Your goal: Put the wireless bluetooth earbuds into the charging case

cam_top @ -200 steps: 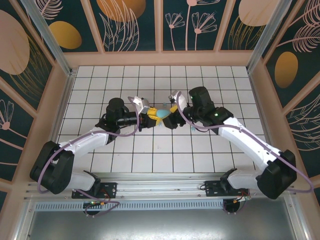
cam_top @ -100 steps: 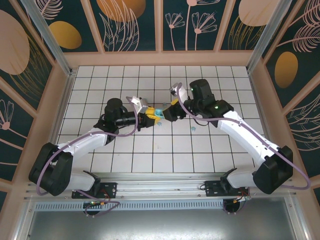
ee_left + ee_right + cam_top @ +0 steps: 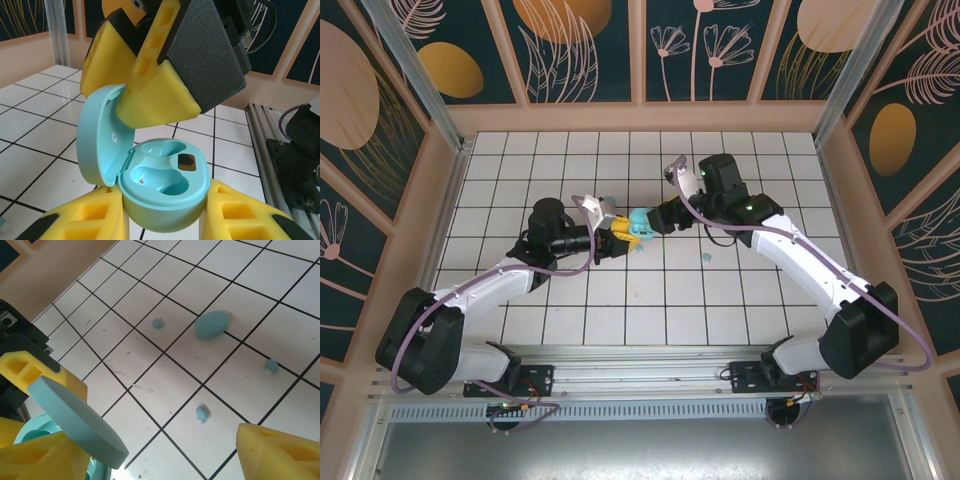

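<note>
Since the charging case (image 3: 165,187) has to be steadied and opened before anything can go into it, we list it first. It is clamped by its base between the closed fingers of the left gripper (image 3: 161,225), seemingly raised off the tiled table (image 3: 570,300), with the lid (image 3: 97,135) hinged back to the far side. Next is the right gripper (image 3: 160,460), its jaws spread wide and gripping nothing. One yellow finger appears to rest against the inner face of the lid, which we judge is there to prop it open. The left wrist view supplies what the others lack: both moulded sockets in the case are bare, so we judge no piece is seated yet. The right wrist view supplies the stock to be loaded. Three earbuds (image 3: 201,413) lie loose and well apart on the tiles beyond the case, along with a second oval case (image 3: 212,323), closed, near the farthest of them. The top view adds the general arrangement, with both arms reaching inward so that the grippers meet near mid-table. There one small blue piece lies on a tile just to the robot's right of them.
</note>
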You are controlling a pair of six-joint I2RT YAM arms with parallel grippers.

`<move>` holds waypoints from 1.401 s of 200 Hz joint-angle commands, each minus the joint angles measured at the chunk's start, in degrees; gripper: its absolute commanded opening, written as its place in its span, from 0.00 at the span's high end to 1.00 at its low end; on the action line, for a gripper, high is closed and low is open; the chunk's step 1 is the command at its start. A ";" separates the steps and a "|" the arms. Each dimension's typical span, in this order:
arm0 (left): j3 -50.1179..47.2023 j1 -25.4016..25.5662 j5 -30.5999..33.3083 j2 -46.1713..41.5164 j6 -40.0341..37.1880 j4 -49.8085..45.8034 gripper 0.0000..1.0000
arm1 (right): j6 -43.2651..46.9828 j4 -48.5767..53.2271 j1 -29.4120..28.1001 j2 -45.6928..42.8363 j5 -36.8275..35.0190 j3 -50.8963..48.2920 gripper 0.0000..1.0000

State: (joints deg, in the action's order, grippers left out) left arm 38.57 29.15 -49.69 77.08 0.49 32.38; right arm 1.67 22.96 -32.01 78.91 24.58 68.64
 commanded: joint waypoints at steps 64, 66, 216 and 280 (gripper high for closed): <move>0.19 0.03 -1.95 -0.50 0.99 2.34 1.00 | -0.22 1.56 0.35 -1.67 6.28 2.45 0.24; 0.19 0.03 -1.96 -0.56 1.04 2.34 1.00 | -0.19 1.56 0.32 -1.66 6.45 2.46 0.24; -0.07 -0.23 -3.65 -0.79 -1.65 3.28 1.00 | -8.84 -4.50 3.60 -0.16 3.12 0.39 0.24; 2.35 -0.40 -1.81 1.56 -1.35 1.47 1.00 | -7.84 -3.79 4.03 -3.80 2.42 -2.02 0.24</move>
State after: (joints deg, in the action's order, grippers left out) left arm 39.35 29.15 -51.13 77.76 -0.82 32.77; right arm -6.55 19.86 -28.64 79.35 27.99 68.84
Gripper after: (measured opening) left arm 0.295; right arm 0.761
